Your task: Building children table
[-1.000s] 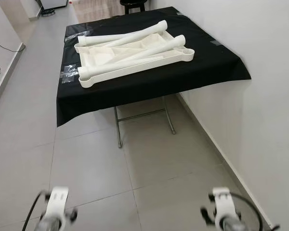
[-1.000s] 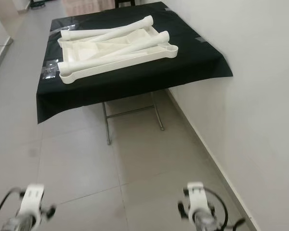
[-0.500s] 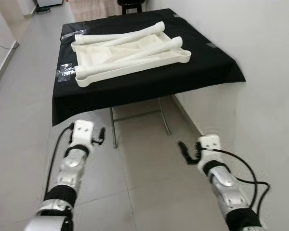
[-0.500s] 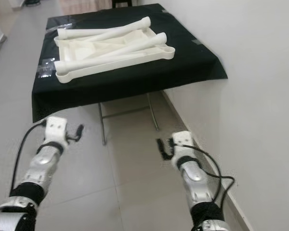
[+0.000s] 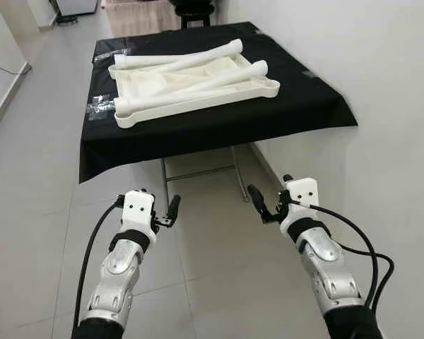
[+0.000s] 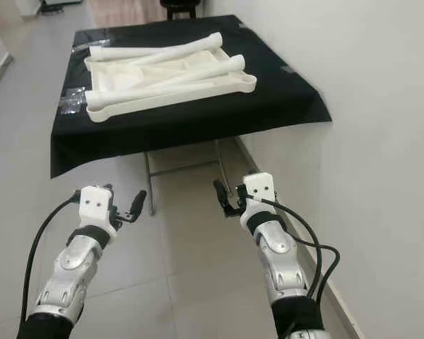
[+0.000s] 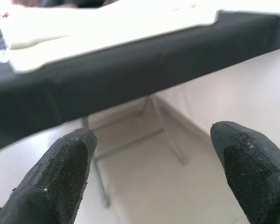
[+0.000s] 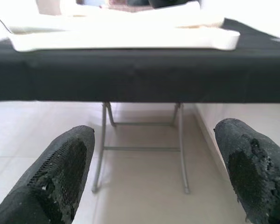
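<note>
A white children's table top (image 5: 162,106) lies upside down on a table draped in black cloth (image 5: 219,127). Several loose white legs (image 5: 191,56) lie across it. Both my arms are raised in front of me above the floor, short of the black table's near edge. My left gripper (image 5: 147,205) is open with nothing between its fingers (image 7: 60,177). My right gripper (image 5: 272,196) is also open and empty, its fingers (image 8: 65,172) wide apart. Both wrist views look at the cloth's front edge (image 8: 130,79) and the white parts above it.
The draped table stands on thin metal folding legs (image 5: 201,173) over grey floor tiles (image 5: 42,183). A white wall (image 5: 381,85) runs close along the right side. Strips of clear tape are stuck on the cloth's left part. A dark stool (image 5: 194,6) stands beyond the table.
Both arms have risen from the bottom edge of the picture to mid-height in front of me and now point toward the table. The parts on the table have not moved.
</note>
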Controlling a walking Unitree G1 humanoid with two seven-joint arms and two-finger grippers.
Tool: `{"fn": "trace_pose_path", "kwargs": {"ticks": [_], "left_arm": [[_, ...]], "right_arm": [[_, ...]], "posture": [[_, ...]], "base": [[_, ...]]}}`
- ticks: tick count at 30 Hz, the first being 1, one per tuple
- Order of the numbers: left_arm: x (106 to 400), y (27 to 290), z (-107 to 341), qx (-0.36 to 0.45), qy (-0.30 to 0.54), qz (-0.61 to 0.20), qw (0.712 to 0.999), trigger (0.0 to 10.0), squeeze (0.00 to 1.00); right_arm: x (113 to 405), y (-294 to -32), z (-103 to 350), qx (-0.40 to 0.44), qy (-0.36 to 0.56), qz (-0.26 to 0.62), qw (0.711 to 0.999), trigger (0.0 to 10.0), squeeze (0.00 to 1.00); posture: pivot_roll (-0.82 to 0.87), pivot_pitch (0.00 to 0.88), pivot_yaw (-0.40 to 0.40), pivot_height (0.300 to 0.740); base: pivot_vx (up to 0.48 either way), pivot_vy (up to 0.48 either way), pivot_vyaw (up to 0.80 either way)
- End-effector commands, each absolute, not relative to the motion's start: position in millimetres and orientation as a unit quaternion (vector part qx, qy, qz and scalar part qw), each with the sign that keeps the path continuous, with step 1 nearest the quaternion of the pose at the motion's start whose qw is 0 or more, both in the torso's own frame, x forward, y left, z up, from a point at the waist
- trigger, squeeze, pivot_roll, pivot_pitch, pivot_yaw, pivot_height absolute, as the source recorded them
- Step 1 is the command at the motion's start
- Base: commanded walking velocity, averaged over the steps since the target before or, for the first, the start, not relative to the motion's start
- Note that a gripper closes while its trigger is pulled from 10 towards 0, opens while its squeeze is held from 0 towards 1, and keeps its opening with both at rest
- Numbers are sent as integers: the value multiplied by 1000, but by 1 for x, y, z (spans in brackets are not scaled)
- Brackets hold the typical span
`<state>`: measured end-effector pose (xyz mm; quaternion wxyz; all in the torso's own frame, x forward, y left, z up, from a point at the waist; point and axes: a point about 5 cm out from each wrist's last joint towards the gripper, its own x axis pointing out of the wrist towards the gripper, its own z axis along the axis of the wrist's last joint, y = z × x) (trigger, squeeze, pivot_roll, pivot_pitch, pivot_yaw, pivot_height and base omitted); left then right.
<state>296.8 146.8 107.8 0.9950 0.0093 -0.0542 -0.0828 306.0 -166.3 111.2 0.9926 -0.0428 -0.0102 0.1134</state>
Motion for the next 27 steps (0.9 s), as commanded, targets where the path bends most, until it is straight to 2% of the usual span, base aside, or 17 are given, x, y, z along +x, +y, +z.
{"fn": "trace_pose_path", "kwargs": {"ticks": [1, 9, 19, 27], "left_arm": [[298, 148, 113, 6, -59, -92, 994, 10000, 0], [296, 148, 119, -25, -39, -99, 994, 10000, 0], [293, 154, 127, -26, -45, -78, 996, 10000, 0], [291, 146, 137, -15, -63, -102, 993, 10000, 0]], "right_arm": [[305, -160, 113, -41, -13, 126, 991, 10000, 0], [300, -153, 119, -41, -22, 126, 991, 10000, 0], [304, -150, 134, -31, -32, 132, 990, 10000, 0], [304, -149, 140, -41, -39, 144, 988, 10000, 0]], "posture": [[-56, 19, 51, 740], [-62, 33, 67, 740], [-57, 51, 54, 740], [-66, 57, 60, 740]], "base": [[0, 0, 0], [0, 0, 0], [0, 0, 0], [0, 0, 0]]}}
